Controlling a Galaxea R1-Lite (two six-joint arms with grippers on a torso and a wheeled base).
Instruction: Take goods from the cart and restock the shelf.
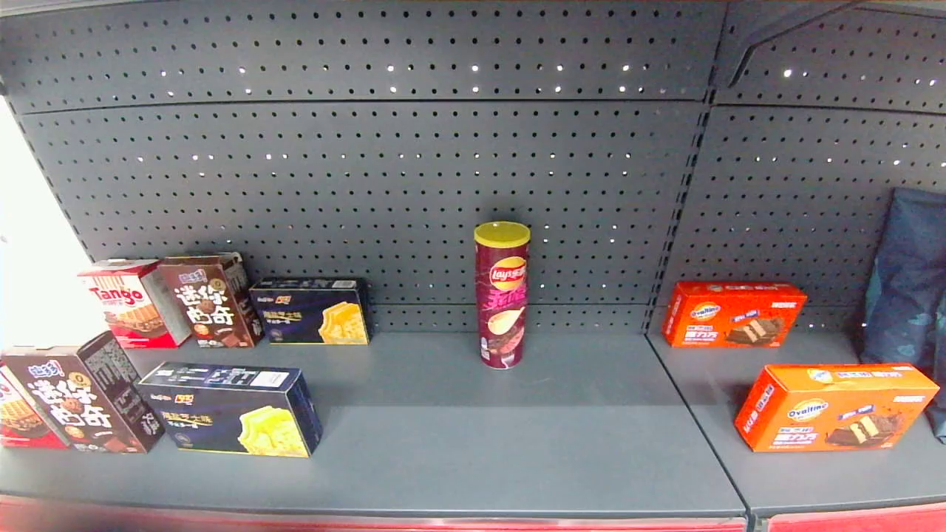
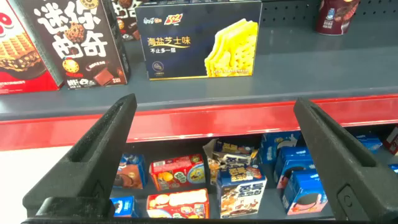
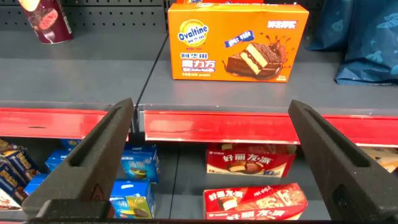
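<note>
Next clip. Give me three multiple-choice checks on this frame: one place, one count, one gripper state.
1. Where is the chips can?
A. upright at the middle of the shelf, toward the back
B. lying at the front edge
C. held in a gripper
2. How many orange boxes are on the shelf?
A. one
B. two
C. four
3. The left gripper is:
A. open, empty
B. shut on a box
C. shut on the can
Answers: 1A, it stands upright there; 2B, both at the right; 3A, jaws wide apart, nothing between.
</note>
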